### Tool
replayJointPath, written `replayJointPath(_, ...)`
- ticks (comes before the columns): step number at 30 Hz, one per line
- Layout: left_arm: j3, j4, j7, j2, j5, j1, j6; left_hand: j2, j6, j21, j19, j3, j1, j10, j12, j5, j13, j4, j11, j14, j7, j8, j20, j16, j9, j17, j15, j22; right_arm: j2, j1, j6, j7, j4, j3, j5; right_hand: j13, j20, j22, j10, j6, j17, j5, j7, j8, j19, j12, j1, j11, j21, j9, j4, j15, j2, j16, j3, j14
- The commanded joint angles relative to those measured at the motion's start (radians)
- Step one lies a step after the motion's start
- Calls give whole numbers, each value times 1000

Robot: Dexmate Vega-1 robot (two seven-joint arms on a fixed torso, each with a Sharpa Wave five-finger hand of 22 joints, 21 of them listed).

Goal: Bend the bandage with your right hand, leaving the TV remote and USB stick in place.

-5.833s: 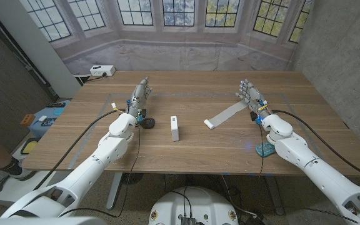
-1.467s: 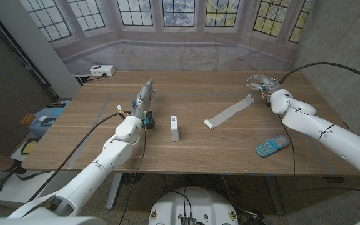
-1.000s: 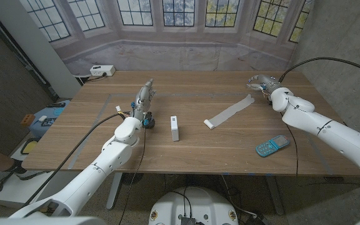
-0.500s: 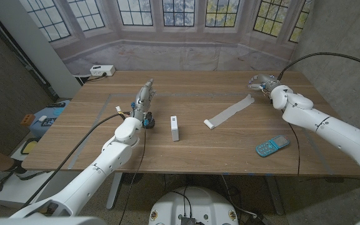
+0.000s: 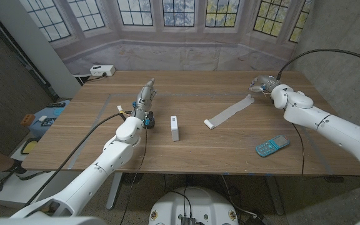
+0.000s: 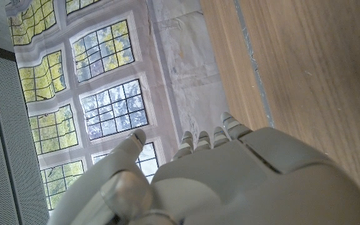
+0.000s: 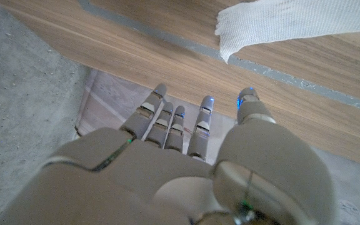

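Wooden table (image 5: 199, 150): right hand (image 5: 262, 84) fingers (image 7: 167, 119) apart, empty, near bandage (image 5: 230, 113) end, weave visible wrist-side.

A wooden table (image 5: 192, 150) with thin tape lines marked on its top carries four things. A white bandage (image 5: 229, 113) lies unrolled as a slanting strip toward the far right corner. A white USB stick (image 5: 175, 127) lies near the middle. A blue TV remote (image 5: 272, 145) lies by the near right edge. A small dark object (image 5: 147, 122) sits left of the stick.
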Motion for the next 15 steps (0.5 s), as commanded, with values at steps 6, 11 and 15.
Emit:
replayJointPath(6,5,-11,13,-6,7,6,4,-1,5,4,4,8,-7,3,0,1,2,0,3,0,1,2,3,-2,4,4,2,3,19,26,47,18,80,-19,-45,2,0,3,-1,51,1,7,-1,18,15,3,36,-1,3,5,-10,2,-6,4,4,7)
replayJointPath(11,6,-8,13,-13,3,4,0,-1,6,4,5,8,-8,3,0,1,2,0,3,1,1,2,3,-2,4,4,1,3,32,33,62,0,112,-22,-47,1,-1,3,4,68,1,9,-3,22,17,6,50,-4,4,5,-10,1,-8,6,7,13)
replayJointPath(15,8,-6,10,-15,5,0,0,-1,6,4,5,8,-8,3,0,1,2,0,2,1,1,2,3,-2,4,4,2,3,46,45,74,-6,140,-29,-49,1,-2,3,5,83,1,10,-3,25,19,7,56,-4,4,5,-10,-2,-9,7,7,16)
